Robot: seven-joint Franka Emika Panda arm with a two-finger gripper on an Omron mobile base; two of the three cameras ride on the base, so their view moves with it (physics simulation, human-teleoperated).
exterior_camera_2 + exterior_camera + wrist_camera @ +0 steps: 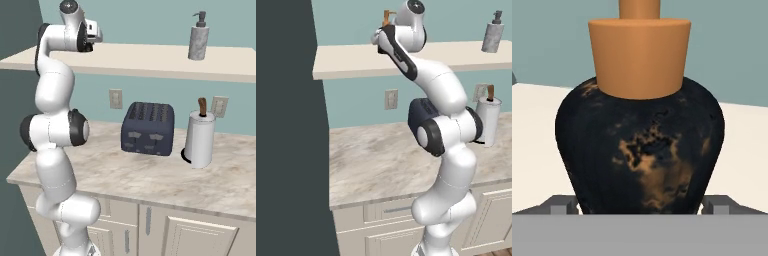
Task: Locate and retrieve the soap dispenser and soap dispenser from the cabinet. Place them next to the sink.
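Where hand meets shelf: gripper [640, 205] level with squat black soap dispenser [640, 150], fingertips [559, 204] spread either side of its belly, apart, not seen pressing; orange pump [387, 18] just visible behind the wrist; bottle upright on cream cabinet shelf [150, 62], left end; grey speckled dispenser [198, 40] upright well apart, toward the right end; below on marbled countertop [125, 180], dark toaster [148, 128] beside paper-towel roll [200, 138]; wall outlet [115, 98] behind.
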